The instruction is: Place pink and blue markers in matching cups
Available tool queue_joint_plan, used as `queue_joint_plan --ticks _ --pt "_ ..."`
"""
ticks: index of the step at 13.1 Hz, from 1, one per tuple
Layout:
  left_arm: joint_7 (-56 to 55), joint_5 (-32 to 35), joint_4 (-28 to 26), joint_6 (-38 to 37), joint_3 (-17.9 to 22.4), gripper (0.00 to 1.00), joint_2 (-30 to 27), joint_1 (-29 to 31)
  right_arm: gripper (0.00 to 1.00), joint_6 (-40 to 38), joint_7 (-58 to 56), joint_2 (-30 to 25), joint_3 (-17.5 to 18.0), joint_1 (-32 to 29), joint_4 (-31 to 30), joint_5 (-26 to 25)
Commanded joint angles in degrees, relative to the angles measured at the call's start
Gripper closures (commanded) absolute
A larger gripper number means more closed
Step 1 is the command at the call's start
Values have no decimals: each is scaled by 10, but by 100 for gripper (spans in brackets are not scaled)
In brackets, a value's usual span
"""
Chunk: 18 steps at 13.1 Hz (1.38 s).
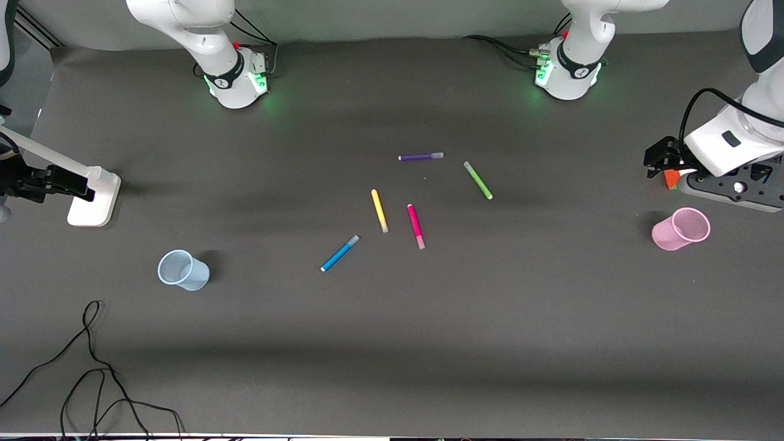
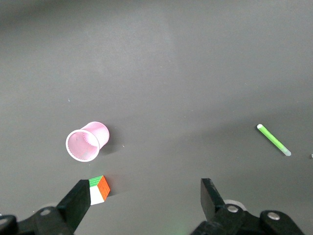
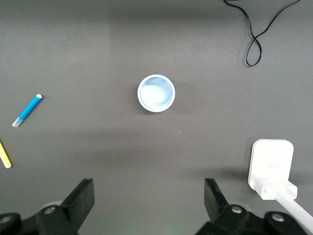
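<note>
The pink marker and the blue marker lie flat mid-table; the blue marker also shows in the right wrist view. The pale blue cup stands toward the right arm's end and shows from above in the right wrist view. The pink cup stands toward the left arm's end and also shows in the left wrist view. My left gripper is open and empty, up over the table beside the pink cup. My right gripper is open and empty, over the table's end by the blue cup.
A yellow marker, a purple marker and a green marker lie near the two task markers. A small colour cube sits under the left gripper. A white stand base and a loose black cable are at the right arm's end.
</note>
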Motion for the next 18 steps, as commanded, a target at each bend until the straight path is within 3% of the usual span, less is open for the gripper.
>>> queue_joint_plan --ticks 1,18 --pt "-1 6 5 -7 -2 0 1 5 0 -1 -9 -5 -5 6 -4 -10" --pt "0 -6 16 -9 -3 0 9 -3 0 -8 25 -8 -1 26 -17 -5"
